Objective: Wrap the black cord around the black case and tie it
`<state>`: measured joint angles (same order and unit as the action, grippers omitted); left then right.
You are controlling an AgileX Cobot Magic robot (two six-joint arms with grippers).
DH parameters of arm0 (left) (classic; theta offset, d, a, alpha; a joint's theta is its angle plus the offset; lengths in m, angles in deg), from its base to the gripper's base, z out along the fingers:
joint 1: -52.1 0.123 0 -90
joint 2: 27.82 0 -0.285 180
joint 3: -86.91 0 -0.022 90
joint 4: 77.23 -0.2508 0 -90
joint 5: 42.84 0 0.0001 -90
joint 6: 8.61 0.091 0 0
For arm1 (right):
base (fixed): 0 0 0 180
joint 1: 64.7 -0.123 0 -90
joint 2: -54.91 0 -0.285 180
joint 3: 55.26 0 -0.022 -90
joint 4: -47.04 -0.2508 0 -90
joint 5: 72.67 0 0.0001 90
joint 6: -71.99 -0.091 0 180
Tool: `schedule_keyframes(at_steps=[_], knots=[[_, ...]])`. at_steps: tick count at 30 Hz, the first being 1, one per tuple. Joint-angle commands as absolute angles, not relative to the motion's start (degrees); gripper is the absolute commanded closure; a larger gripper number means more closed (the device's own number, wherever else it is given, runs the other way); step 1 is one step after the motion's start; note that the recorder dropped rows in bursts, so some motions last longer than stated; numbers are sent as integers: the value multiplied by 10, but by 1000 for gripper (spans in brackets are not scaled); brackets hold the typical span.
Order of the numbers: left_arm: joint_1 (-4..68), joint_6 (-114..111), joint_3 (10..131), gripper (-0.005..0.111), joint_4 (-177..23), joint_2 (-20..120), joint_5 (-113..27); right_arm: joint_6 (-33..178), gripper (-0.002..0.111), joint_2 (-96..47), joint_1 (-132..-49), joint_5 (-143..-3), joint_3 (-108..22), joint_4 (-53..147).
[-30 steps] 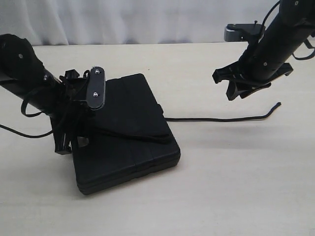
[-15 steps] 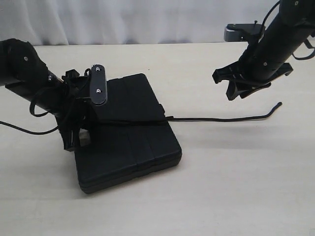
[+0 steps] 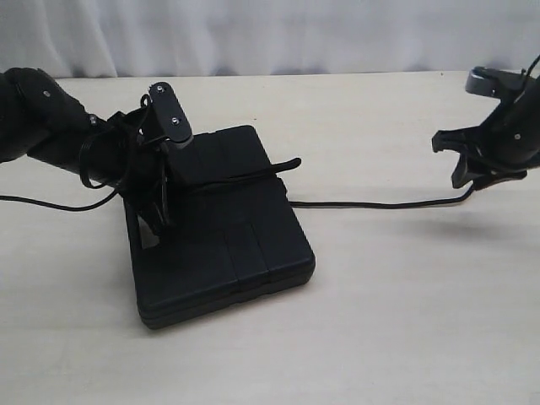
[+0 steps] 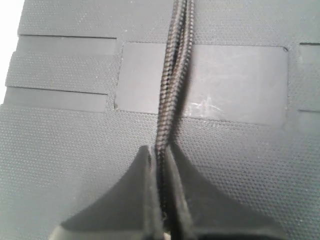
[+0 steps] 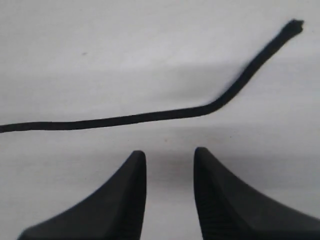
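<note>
The black case [image 3: 245, 245] lies flat at the left middle of the table, its handle slot [image 3: 150, 241] beside the left arm. My left gripper [image 3: 187, 180] hovers over the lid and is shut on the black cord [image 4: 172, 90]; two braided strands run side by side from its fingertips [image 4: 150, 165] across the textured lid [image 4: 240, 80]. On the lid the cord [image 3: 253, 173] ends in a bend past the case's right edge. A second stretch [image 3: 380, 204] crosses the table to the right. My right gripper [image 3: 474, 175] hangs open above its free end [image 5: 295, 25], holding nothing.
The pale table [image 3: 396, 321] spreads in front and to the right of the case. A thin smooth robot cable [image 3: 42, 203] trails off the left arm over the table. A white curtain [image 3: 270, 34] closes the back.
The right arm has swung right and down, over the cord's free end. The left gripper has shifted back, drawing the cord tighter across the lid, and the case has turned slightly.
</note>
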<state>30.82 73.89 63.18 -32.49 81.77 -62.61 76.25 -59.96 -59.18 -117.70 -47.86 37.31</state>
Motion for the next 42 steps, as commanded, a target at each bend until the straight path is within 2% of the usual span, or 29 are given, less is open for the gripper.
schedule_keyframes(at_steps=[1, 10, 14, 18, 25, 28, 29, 34, 42], knots=[[307, 741, 632, 107, -310, 818, -622, 778, 77, -644, -546, -1155, -469, 309], [307, 741, 632, 107, -309, 818, -627, 813, 77, -651, -472, -1068, -455, 181], [307, 741, 632, 107, -309, 818, -627, 826, 77, -679, -468, -1038, -439, 125], [307, 741, 632, 107, -300, 818, -632, 946, 77, -725, -469, -1038, -439, -1], [307, 753, 632, 107, -300, 818, -635, 1038, 80, -760, -469, -1028, -440, -60], [307, 753, 632, 107, -300, 818, -635, 1165, 101, -761, -469, -1066, -440, -141], [307, 753, 632, 107, -300, 818, -637, 1214, 104, -761, -469, -1094, -440, -192], [307, 753, 632, 107, -299, 818, -637, 1392, 104, -761, -469, -1224, -440, -341], [307, 753, 632, 107, -278, 818, -633, 1585, 104, -757, -552, -1271, -440, -304]])
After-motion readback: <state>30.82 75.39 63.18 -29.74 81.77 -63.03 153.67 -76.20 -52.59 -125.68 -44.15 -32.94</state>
